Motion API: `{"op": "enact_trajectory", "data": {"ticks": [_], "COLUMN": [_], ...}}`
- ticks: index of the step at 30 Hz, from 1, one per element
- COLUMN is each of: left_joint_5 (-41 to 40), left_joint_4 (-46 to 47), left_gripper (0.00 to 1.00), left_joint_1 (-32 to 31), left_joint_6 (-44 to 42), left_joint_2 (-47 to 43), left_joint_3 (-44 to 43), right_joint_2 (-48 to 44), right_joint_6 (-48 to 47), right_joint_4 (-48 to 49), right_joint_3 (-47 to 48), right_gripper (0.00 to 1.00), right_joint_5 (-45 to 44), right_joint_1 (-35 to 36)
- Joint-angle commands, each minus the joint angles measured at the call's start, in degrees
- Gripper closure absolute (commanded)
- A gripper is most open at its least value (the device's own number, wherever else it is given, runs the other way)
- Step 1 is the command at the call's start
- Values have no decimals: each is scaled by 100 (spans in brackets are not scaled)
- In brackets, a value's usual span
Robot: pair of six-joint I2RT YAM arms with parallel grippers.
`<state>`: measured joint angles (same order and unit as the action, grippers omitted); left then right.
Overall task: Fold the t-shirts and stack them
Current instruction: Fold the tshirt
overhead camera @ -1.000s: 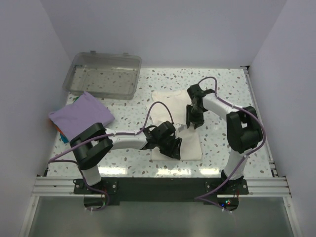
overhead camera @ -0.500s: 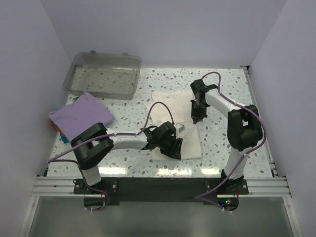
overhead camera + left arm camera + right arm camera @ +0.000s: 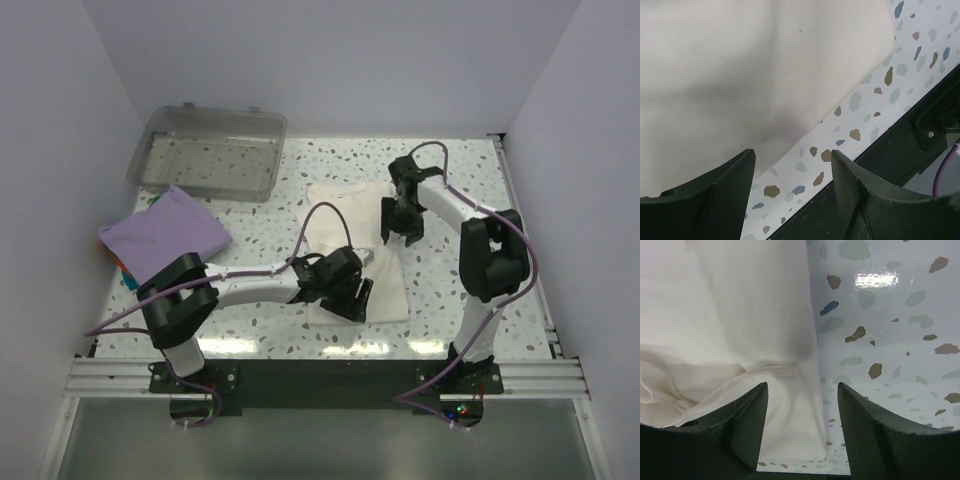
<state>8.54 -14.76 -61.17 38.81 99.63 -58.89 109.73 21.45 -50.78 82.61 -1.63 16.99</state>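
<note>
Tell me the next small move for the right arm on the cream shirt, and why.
Probably move the right gripper, still open, toward the near right corner of the cream shirt. Its jaws are open and empty, straddling the rumpled right edge where it meets the table; the left gripper is also open, over the near edge, so nothing is gripped for a fold.

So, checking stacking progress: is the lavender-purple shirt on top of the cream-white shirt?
No, the lavender-purple shirt lies at the table's left, apart from the cream-white shirt.

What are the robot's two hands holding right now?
Nothing. Both the left gripper and the right gripper are open over the cream-white t-shirt, without pinching it.
</note>
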Motion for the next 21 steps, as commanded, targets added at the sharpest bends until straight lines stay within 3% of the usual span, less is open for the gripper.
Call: {"op": "enact_trajectory", "data": {"ticks": [1,4,8,9,13,17,21], "left_joint_5": [-1045,-1696,-1610,-1453,-1074,-1083,-880], "left_joint_4": [-553,-896,-932,-906,-765,-1028,-792], "left_gripper": [32,27,27,31,41,41,43], "left_joint_1": [8,113,377,412,492,553,588], "left_joint_6": [179,460,961,1014,1155,1120,1147], "left_joint_2": [-1005,-1788,-2640,-2729,-2871,-2608,-2423], "left_joint_3": [-386,-246,744,930,1547,1766,2004], "right_joint_2": [-557,-1137,-1779,-2032,-2648,-3054,-3204], "right_joint_6": [-238,-256,-212,-177,-45,139,210], "right_joint_4": [-247,-257,-186,-169,16,165,253], "right_joint_3": [125,-288,-1340,-1553,-2625,-3626,-3998], "right_gripper": [39,36,37,38,43,47,50], "right_joint_5": [145,154,671,881,1226,1604,1648], "right_joint_1": [-161,-240,-232,-240,-232,-232,-197]}}
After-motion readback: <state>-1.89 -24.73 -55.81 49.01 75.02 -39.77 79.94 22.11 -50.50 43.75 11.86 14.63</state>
